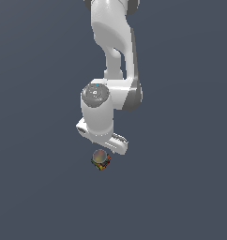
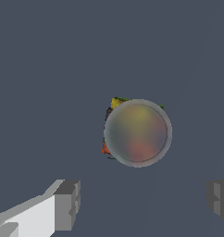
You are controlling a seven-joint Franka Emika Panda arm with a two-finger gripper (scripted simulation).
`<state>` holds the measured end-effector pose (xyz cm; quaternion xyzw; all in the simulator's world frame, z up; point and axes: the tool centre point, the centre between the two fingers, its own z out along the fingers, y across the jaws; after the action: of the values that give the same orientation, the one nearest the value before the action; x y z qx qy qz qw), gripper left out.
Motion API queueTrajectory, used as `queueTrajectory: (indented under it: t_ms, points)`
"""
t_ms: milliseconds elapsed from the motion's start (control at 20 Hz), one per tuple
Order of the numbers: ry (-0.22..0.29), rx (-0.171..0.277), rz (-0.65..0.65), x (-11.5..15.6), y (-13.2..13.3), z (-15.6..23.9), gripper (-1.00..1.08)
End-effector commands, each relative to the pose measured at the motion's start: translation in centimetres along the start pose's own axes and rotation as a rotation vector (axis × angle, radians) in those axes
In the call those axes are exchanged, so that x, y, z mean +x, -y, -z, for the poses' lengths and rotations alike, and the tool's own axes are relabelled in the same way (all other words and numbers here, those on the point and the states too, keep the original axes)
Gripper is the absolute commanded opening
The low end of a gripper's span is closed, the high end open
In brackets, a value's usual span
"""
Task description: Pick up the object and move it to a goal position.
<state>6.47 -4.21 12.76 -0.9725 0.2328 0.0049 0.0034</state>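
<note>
The object (image 1: 101, 160) is a tiny cube-like block with dark edges, coloured patches and a greyish rounded top. It lies on the dark grey floor just below the arm's wrist in the exterior view. In the wrist view the object (image 2: 137, 133) shows its round translucent top with yellow, green and red edges peeking out. My gripper (image 2: 144, 203) is open and empty, above the object; one grey fingertip (image 2: 67, 203) and the other (image 2: 220, 201) stand wide apart, with the object offset from the line between them. In the exterior view the fingers are hidden behind the hand.
The white arm (image 1: 110, 70) reaches down from the top of the exterior view. The dark grey floor (image 1: 181, 187) spreads flat on all sides.
</note>
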Motion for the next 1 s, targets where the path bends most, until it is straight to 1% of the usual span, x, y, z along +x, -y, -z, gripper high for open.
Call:
queueTrajectory:
  t_ms: [0, 200, 450, 750, 950]
  points:
    - [-0.003, -0.001, -0.062, 1.0, -0.1, -0.6, 1.0]
    - [-0.007, -0.002, -0.133, 2.2, -0.3, -1.3, 1.0]
    - [-0.011, -0.003, -0.184, 3.0, -0.4, -1.8, 1.0]
    - [-0.011, -0.003, -0.192, 3.1, -0.5, -1.9, 1.0]
    - [-0.011, -0.003, -0.193, 3.1, -0.5, -2.9, 1.0]
